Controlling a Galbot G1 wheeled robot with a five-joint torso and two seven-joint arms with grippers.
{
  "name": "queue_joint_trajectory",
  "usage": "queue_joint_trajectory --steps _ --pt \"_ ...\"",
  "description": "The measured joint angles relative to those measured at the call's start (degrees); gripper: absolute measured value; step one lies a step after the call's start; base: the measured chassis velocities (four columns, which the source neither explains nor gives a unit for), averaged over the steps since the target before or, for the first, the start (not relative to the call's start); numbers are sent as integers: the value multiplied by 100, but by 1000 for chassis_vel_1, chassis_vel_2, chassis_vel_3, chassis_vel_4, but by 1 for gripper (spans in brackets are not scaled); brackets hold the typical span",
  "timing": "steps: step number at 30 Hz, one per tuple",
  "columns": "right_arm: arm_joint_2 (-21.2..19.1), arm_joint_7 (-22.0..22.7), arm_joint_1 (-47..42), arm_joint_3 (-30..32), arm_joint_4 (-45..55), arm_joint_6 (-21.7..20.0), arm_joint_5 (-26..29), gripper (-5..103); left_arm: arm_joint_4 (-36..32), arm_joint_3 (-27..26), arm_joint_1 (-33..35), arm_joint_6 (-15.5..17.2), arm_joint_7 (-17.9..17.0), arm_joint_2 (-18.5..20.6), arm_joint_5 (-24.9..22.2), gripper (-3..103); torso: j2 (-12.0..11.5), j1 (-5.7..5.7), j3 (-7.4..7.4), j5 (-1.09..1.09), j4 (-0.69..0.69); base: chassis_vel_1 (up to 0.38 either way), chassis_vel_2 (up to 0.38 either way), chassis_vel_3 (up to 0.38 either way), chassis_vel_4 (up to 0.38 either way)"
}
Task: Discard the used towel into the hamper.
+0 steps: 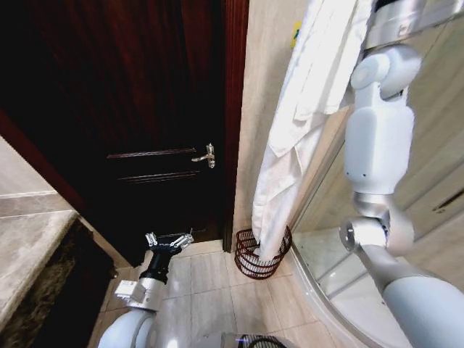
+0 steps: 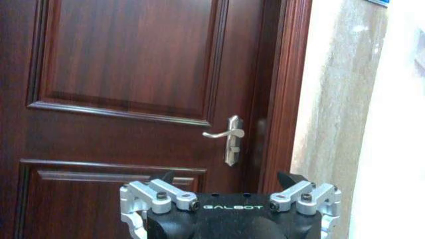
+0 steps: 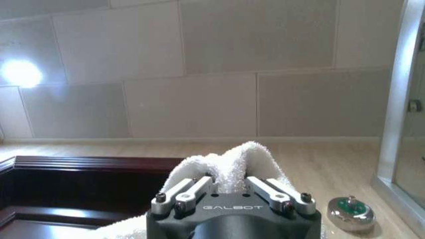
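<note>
Overhead, the right gripper (image 3: 229,191) is clamped on a fold of the white towel (image 1: 290,145), its 2 fingers pinching a bunched tuft of terry cloth that pokes up between them in the right wrist view. From that raised hold the towel hangs nearly straight down, its long axis close to vertical, beside the beige tiled wall (image 1: 264,87), and its lower end already dips inside the rim of the hamper (image 1: 261,254). So the hamper lies directly below the right gripper, well apart from it, with the cloth spanning the gap; letting the towel fall looks like the move this turns on. The hamper is a small round reddish-brown wire basket standing on the floor tiles (image 1: 210,290), near the foot of the dark wooden door (image 1: 130,109) and beside the glass shower enclosure (image 1: 341,246). The left gripper (image 1: 169,240) waits at about the height of the door handle with its fingers apart and empty, pointing toward the door.
</note>
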Motion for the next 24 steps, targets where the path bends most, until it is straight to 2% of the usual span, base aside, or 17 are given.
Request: queue_joint_trajectory --steps 5,9,24 --pt "-39 -31 -260 23 21 51 -2 9 0 0 0 0 0 0 0 100 0 -1 -1 0 0 0 0 0 0" --pt "-106 -39 -961 96 267 63 5 9 0 0 0 0 0 0 0 100 0 0 0 2 0 0 0 0 0" --pt "-273 -103 -2341 381 769 247 39 9 0 0 0 0 0 0 0 100 0 0 0 0 0 0 0 0 0"
